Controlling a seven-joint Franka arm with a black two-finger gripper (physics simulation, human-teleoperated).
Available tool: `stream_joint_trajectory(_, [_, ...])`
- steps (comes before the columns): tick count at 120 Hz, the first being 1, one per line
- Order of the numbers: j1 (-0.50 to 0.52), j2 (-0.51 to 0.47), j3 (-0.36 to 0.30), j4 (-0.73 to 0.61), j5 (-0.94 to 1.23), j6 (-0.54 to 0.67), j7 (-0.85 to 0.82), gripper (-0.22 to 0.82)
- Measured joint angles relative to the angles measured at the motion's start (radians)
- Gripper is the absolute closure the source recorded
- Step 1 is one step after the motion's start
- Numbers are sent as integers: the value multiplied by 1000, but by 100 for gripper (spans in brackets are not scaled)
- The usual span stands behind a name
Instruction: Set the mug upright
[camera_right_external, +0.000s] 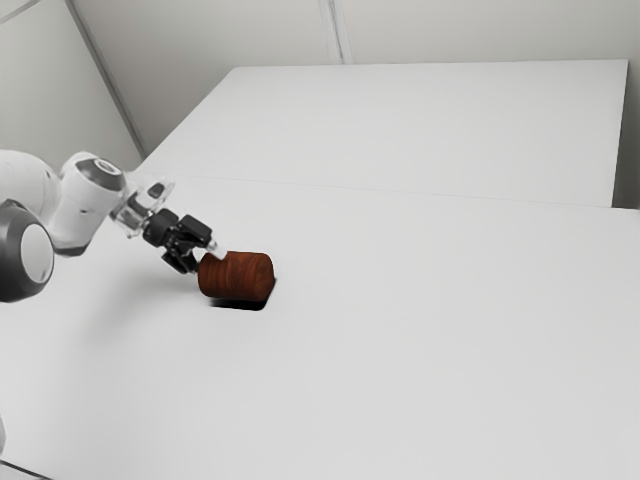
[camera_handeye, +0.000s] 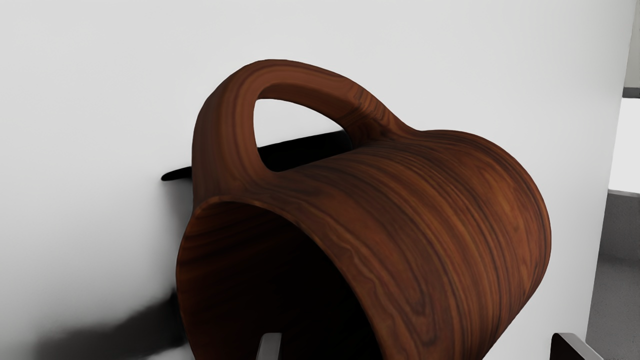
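In the exterior view the gripper (camera_right_external: 205, 257) is at the mouth end of the brown wooden mug (camera_right_external: 238, 276), which lies on its side with its base toward the exterior view's right. The wrist view has the mug (camera_handeye: 420, 215) with its open mouth facing my hand and its handle (camera_handeye: 222, 120) standing out from one side. My gripper (camera_handeye: 420, 346) is open: one fingertip overlaps the dark mouth, the other is outside, past the mug's wall. How far the first one reaches into the mug is unclear.
The mug lies on a broad white table (camera_right_external: 420, 340), with a dark shadow beneath it. A table edge runs past the mug's base side in the wrist view. Pale walls stand behind the table.
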Motion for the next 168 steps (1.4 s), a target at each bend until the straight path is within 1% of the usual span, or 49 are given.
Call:
stream_joint_trajectory(16, [-13,-13,-1,-12,-14,16,23,3])
stream_joint_trajectory(21, [-17,-19,-1,-13,-16,19,28,4])
stream_joint_trajectory(46, [-44,-46,-1,-15,-20,21,40,24])
stream_joint_trajectory(80, [-83,-59,-15,-6,-20,24,23,38])
stream_joint_trajectory(110, [-91,-68,-35,4,-20,32,-10,62])
stream_joint_trajectory(122, [-96,-69,-35,7,-21,34,-22,69])
stream_joint_trajectory(132, [-107,-64,-35,15,-27,35,-31,73])
stream_joint_trajectory(156, [-113,-67,-35,28,-31,36,-58,76])
stream_joint_trajectory(168, [-121,-96,-34,26,-20,36,-77,77])
